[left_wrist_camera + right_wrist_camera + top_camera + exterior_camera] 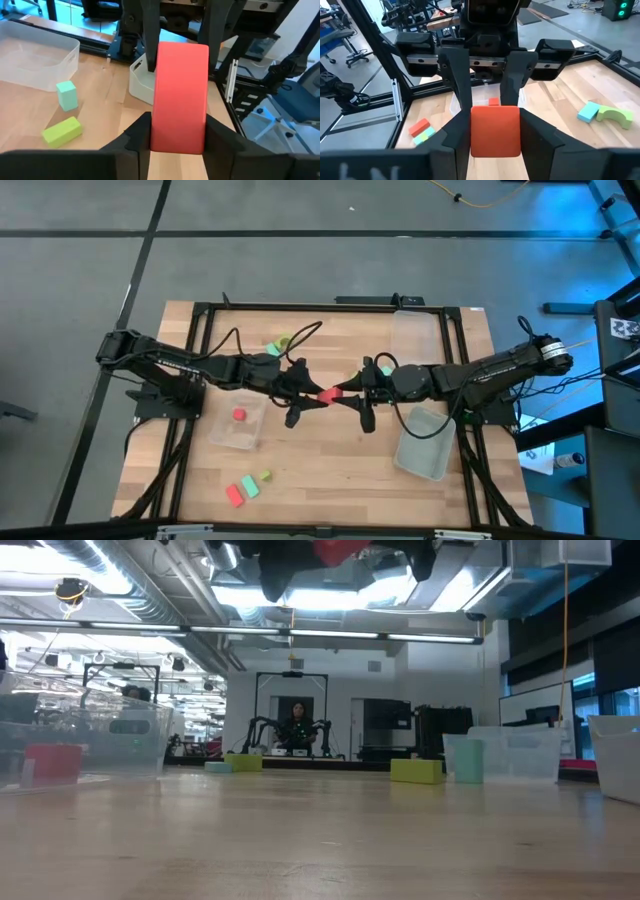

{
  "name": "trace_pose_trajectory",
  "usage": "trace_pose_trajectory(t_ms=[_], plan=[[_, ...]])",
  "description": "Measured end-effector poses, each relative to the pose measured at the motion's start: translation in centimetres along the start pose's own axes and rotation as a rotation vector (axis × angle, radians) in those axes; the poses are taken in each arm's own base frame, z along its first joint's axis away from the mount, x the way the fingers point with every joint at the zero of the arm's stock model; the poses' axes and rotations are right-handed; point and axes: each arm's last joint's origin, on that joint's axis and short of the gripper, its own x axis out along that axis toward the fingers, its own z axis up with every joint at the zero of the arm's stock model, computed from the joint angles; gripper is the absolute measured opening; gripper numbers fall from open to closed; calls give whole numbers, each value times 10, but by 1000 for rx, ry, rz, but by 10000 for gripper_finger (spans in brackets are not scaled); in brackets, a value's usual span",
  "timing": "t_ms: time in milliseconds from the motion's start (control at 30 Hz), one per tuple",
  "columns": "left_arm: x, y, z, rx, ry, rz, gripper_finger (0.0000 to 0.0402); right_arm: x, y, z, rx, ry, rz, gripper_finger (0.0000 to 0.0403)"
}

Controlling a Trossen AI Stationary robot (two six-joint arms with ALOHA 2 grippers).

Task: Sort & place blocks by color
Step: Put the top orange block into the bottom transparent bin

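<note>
A red block (328, 393) hangs in the air over the table's middle, between my two grippers. My left gripper (308, 392) comes at it from the left and is shut on one end. From the right, my right gripper (350, 393) is shut on the other end. In the low view the block (340, 550) shows high above the tabletop. A second red block (240, 415) lies in a clear tray (225, 435). A red (235, 496), a mint (250, 487) and a yellow-green block (264, 477) lie near the front edge. Greenish blocks (279, 343) lie farther back. My left gripper pinches the red block's left end (177, 127) between its two fingers, on two opposite sides. The fingers (137, 137) lie about level, from the table's left, along the block. The block is lifted clear of the table. My right gripper pinches the block's right end (495, 132) between its two fingers, on two opposite sides. Its fingers (457, 135) come about level from the table's right. The block spans level between the two grippers, clear of the table.
Two more clear trays stand on the right, one at the back (420, 332) and one near the front (424, 443). A black frame (200, 315) borders the wooden tabletop. Beyond the table, the low view shows a person far back in the room.
</note>
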Motion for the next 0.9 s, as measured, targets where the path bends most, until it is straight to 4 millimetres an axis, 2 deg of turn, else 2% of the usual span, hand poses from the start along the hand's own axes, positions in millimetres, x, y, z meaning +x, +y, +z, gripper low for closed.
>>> trace_pose_trajectory(t_ms=[167,233,300,400,500,733,900], plan=[[-3,2,0,-8,18,5,121,-1,0,1,24,-6,1,137],[-3,4,0,-14,27,12,121,-5,-1,4,32,-14,-6,178],[-7,7,-2,-16,60,15,121,-9,0,9,52,-36,6,234],[-12,10,3,-19,48,16,121,-18,-2,12,72,-30,-4,303],[-23,11,8,-12,54,29,121,-29,-6,17,95,-30,-53,341],[-60,3,23,25,16,57,121,-53,-11,23,131,-17,-112,354],[-89,-6,32,70,-57,92,121,-58,-13,24,137,-18,-137,354]])
